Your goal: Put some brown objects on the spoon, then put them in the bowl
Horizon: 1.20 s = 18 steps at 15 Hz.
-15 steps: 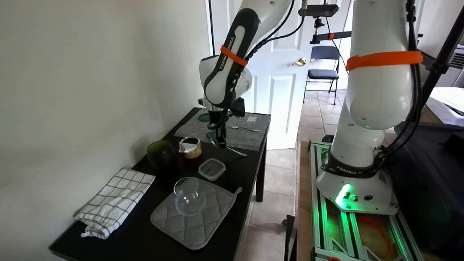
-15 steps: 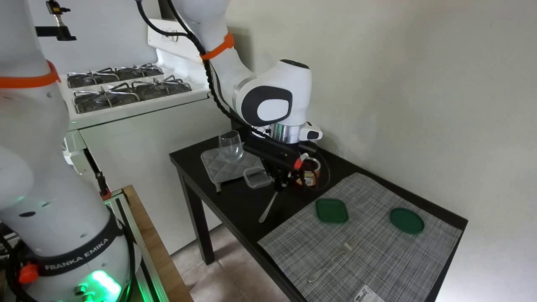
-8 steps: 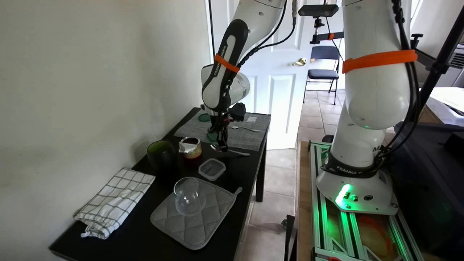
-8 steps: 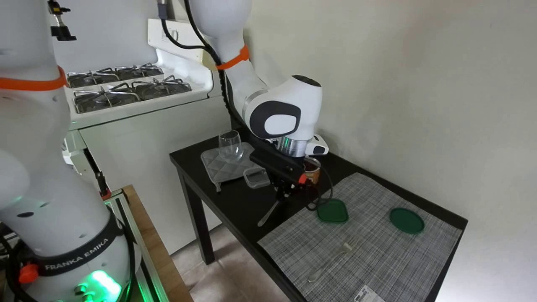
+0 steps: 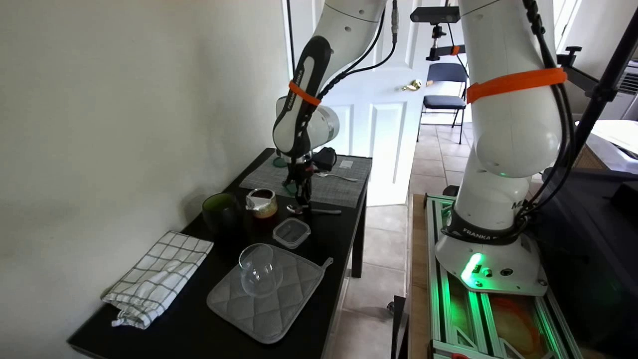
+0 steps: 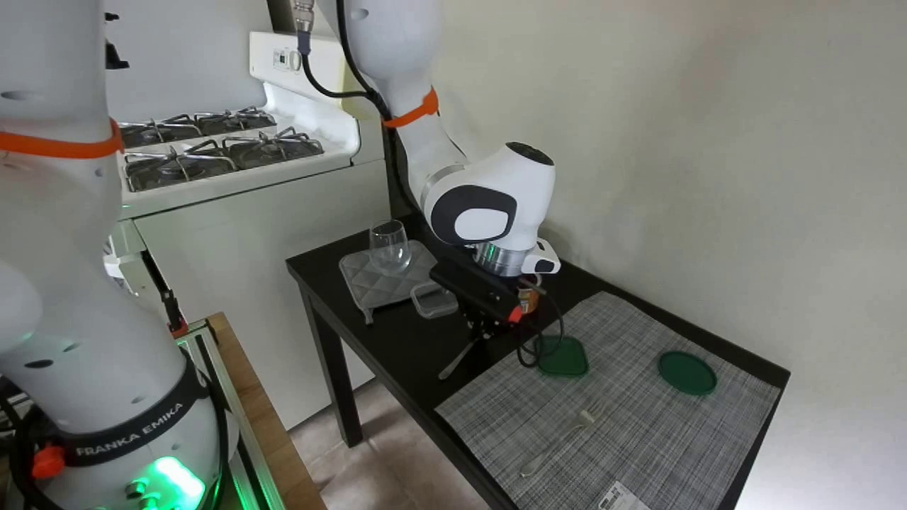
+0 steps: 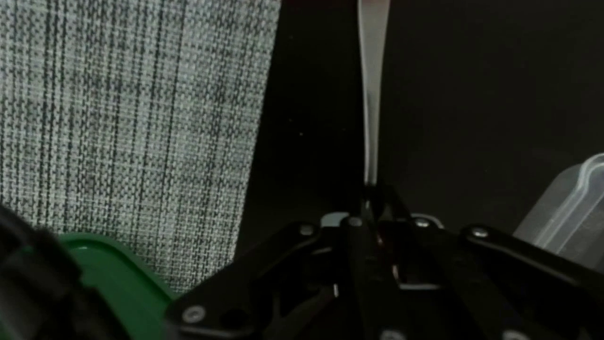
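The gripper [image 7: 373,203] is closed around the spoon [image 7: 373,89], of which the handle points to the long edge of the table [image 5: 189,299] away from the wall [image 5: 149,124]. The can [image 5: 266,207] stands nearer to the opposite long edge.

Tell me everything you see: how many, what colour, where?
Table: one, black, by wall
Placemat: one, grey, on table
Lids, apparently: two, green, on placemat
Fork: one, silver, on placemat
Label: one, white, on placemat
Spoon: one, silver, beside placemat
Tub: one, clear, near spoon
Cup or bowl: one, dark green, near wall
Can: one, yellowish-brown, near tub
Pot holder: one, grey, on table
Glass: one, clear, on pot holder
Cloth: one, white checked, by wall
Stove: one, white, beyond table
Door: one, white, background
Chair: one, dark, background
Floor: one, beige tiles, below
Camera: at least one, black, on bracket
Robot arm: one, white, reaching over table
Gripper: one, black, closed on spoon
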Each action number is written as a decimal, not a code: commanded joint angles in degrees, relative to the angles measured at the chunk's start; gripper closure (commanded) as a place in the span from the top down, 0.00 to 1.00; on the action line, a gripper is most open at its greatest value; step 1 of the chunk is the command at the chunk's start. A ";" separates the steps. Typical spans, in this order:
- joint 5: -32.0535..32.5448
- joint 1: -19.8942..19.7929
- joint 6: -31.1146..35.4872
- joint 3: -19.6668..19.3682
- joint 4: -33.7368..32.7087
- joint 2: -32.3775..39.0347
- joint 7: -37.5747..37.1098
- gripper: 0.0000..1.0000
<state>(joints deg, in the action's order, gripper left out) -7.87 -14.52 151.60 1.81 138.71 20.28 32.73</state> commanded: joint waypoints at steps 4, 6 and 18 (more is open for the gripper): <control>0.05 -0.54 0.04 0.89 -0.48 1.15 0.33 0.60; 0.64 -0.21 -0.22 0.78 -0.11 0.80 -0.01 0.75; 6.51 1.34 -2.02 -1.13 2.04 -0.34 -2.89 0.99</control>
<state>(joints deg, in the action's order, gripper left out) -3.02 -14.18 151.13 1.42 139.79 20.74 31.69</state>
